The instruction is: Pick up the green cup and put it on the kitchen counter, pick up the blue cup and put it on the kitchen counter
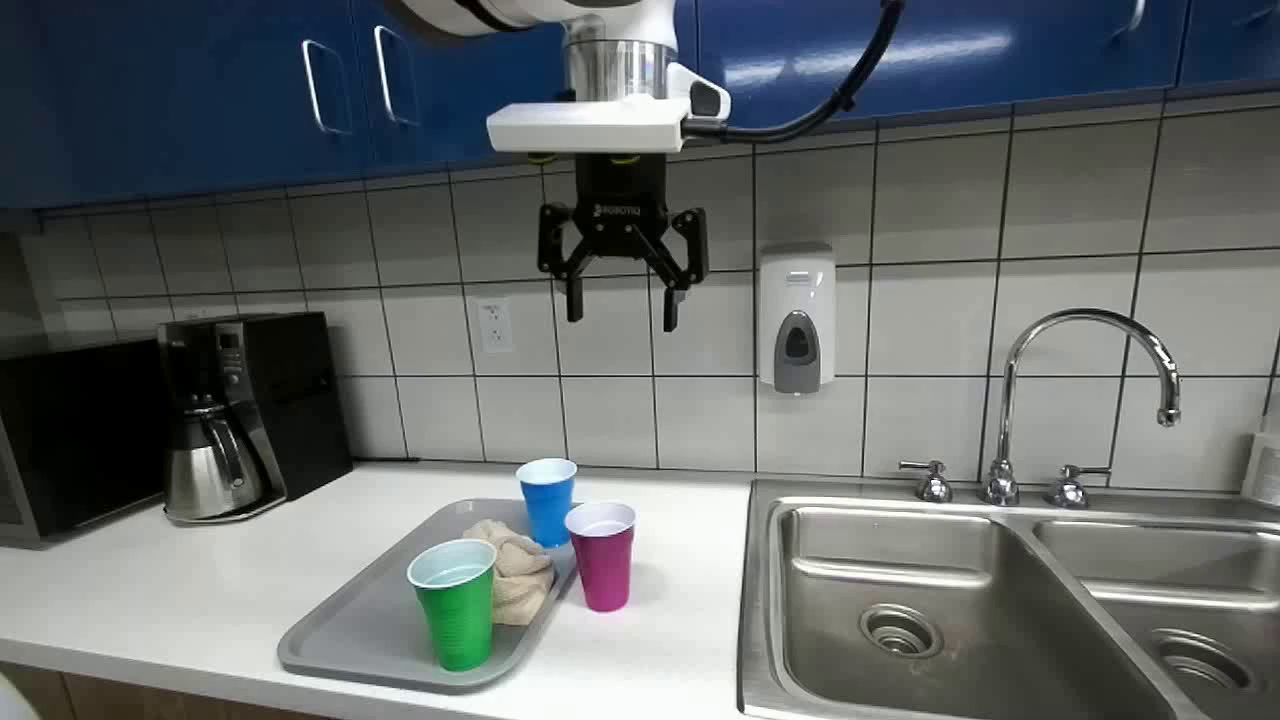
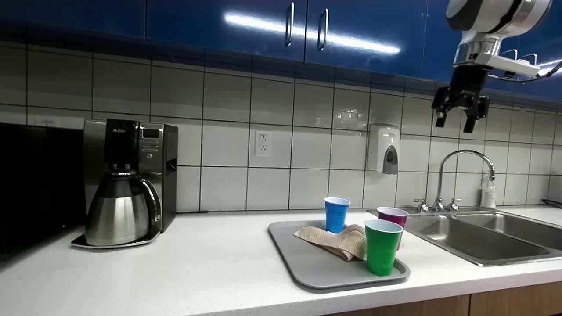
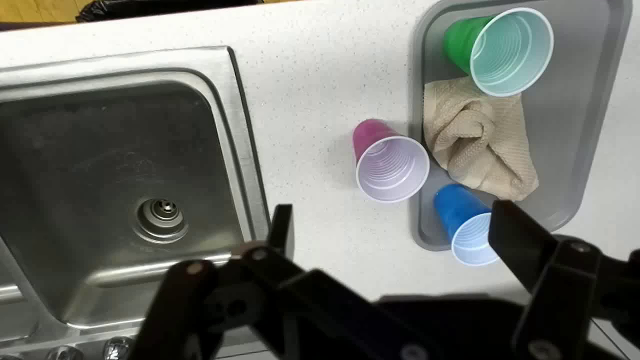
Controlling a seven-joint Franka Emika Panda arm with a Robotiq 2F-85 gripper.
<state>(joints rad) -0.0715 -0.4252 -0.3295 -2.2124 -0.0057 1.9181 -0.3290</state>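
Green plastic cup, lower left of frame, probably light, squashy; I'd pinch mid-body. Gripper has fingers spread.

White glare on blue cabinets; upper tiles in shadow; kitchen counter bright.

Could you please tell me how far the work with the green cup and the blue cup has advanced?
Done: neither move, it seems; the only cup directly on the counter is the purple cup. In hand: nothing; the gripper hangs above, open and empty. Left: both moves, as the green cup and the blue cup stand on the tray.
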